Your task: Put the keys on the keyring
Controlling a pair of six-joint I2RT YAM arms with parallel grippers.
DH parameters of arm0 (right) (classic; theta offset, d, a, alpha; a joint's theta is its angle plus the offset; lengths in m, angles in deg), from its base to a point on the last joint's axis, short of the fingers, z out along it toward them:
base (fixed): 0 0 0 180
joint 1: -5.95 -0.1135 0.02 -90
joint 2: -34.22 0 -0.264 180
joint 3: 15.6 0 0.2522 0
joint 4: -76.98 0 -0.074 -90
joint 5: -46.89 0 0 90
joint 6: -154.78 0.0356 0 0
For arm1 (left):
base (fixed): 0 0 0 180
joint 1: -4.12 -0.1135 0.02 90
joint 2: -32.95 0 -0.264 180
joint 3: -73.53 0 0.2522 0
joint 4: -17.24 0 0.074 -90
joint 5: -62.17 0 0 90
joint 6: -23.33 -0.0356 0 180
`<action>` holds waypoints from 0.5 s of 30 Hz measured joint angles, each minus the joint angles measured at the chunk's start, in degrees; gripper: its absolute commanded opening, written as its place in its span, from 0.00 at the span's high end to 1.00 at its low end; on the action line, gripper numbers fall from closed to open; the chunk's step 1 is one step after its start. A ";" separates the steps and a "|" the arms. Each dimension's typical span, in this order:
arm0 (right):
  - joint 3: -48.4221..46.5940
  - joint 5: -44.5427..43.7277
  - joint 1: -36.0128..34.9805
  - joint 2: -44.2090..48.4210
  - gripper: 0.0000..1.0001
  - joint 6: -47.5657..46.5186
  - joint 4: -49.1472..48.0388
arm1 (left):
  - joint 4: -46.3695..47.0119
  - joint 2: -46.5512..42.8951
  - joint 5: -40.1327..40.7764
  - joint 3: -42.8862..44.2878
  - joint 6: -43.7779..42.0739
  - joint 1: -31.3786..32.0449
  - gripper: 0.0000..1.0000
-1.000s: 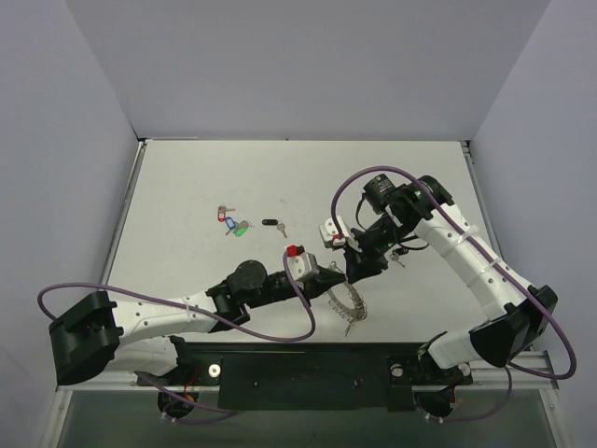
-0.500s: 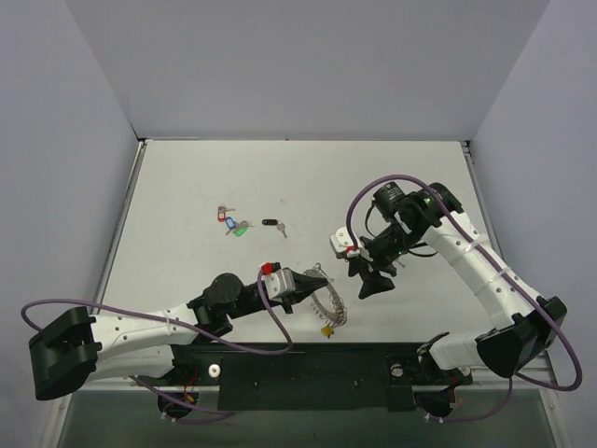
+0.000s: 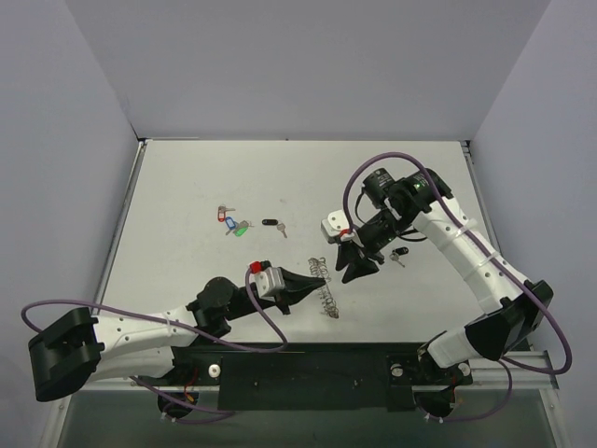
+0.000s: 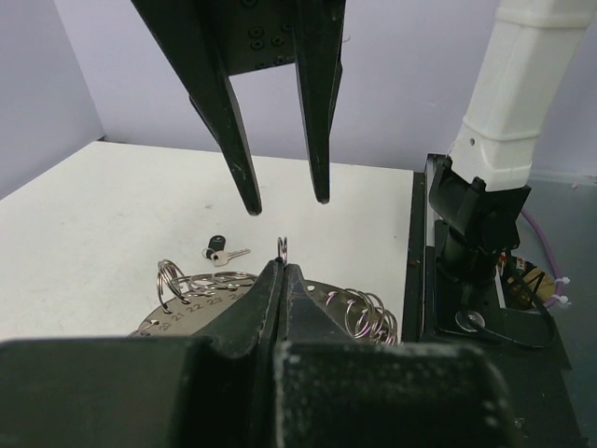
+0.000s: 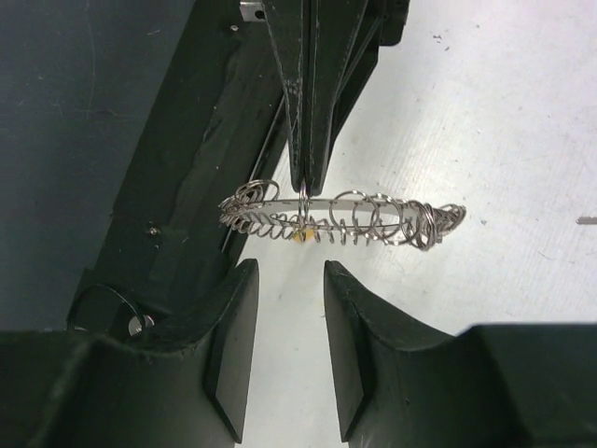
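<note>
- Keyring first: the large thin silver wire keyring (image 3: 325,289), fringed with many small rings, is held up over the near part of the white tabletop (image 3: 187,187). The top view sees it edge-on, as a short slanted streak.
- The black tapered left gripper (image 3: 318,277) reaches the keyring from its left. Its fingers are clenched on one small silver ring (image 4: 283,248) at the top of the fringe.
- Whether the keyring's lower rim touches the tabletop cannot be told.
- The black right gripper (image 4: 286,203) hangs just off the keyring's far-right side, with its fingers spread and grasping nothing. In the left wrist view their tips point down above the pinched ring, and air shows between them and the keyring.
- A small yellow plastic tag (image 5: 298,234) shows among the rings, just below the pinched one.
- A tiny black-tagged silver key (image 3: 401,254) lies flat to the far right of the keyring, just past the right gripper.
- A second black-tagged key (image 3: 271,224) lies to the far left of the keyring, well apart from it.
- The red, blue and green tagged keys (image 3: 230,222) bunch together farther left again.
- The black mounting rail (image 3: 308,359) runs along the table edge on the keyring's near side, so room is tight there.
- Bare white surface stretches from the keyring toward the far wall, and it is widest on the far-left side.
</note>
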 measured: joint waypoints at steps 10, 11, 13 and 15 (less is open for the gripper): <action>0.00 1.31 -2.32 -2.93 0.75 0.24 0.02 | 4.07 2.19 0.02 0.00 2.05 0.00 1.00; 0.00 1.36 -2.36 -3.02 0.75 0.28 0.02 | 4.26 2.27 0.02 0.00 2.16 0.00 1.00; 0.00 1.36 -2.64 -3.15 0.75 0.31 0.02 | 4.66 2.36 0.02 0.00 2.23 0.00 1.00; 0.00 1.38 -2.91 -3.28 0.75 0.31 0.02 | 5.16 2.36 0.02 0.00 2.27 0.00 1.00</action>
